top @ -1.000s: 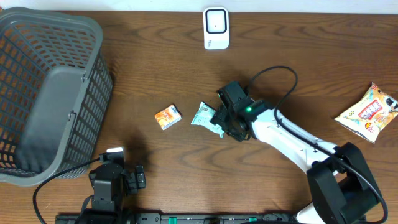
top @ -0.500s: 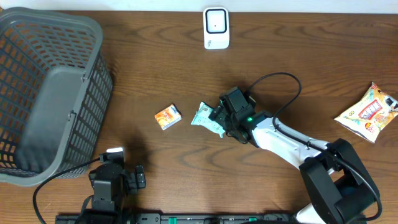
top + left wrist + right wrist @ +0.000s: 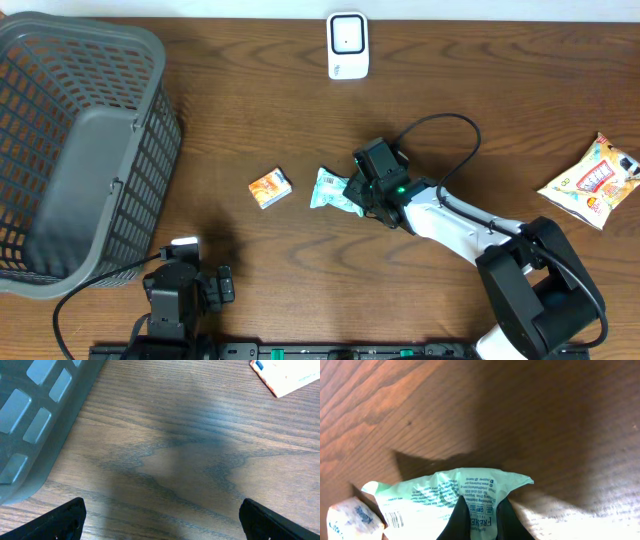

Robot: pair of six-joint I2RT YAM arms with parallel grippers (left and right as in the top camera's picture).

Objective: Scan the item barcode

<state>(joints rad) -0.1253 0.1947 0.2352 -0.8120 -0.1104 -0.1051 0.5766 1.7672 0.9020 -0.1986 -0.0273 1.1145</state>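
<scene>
Green packet (image 3: 328, 190) — long axis left-right

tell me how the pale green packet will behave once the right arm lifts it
Probably floppy: the pale green crinkled plastic packet is wrinkled and buckles where the right jaws pinch it. Likely light for its size, since it looks thin. Its free end may droop, tilting the printed barcode.

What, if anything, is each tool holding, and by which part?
The right tool pinches the green packet by the end nearest its arm. The left tool is open and empty.
</scene>
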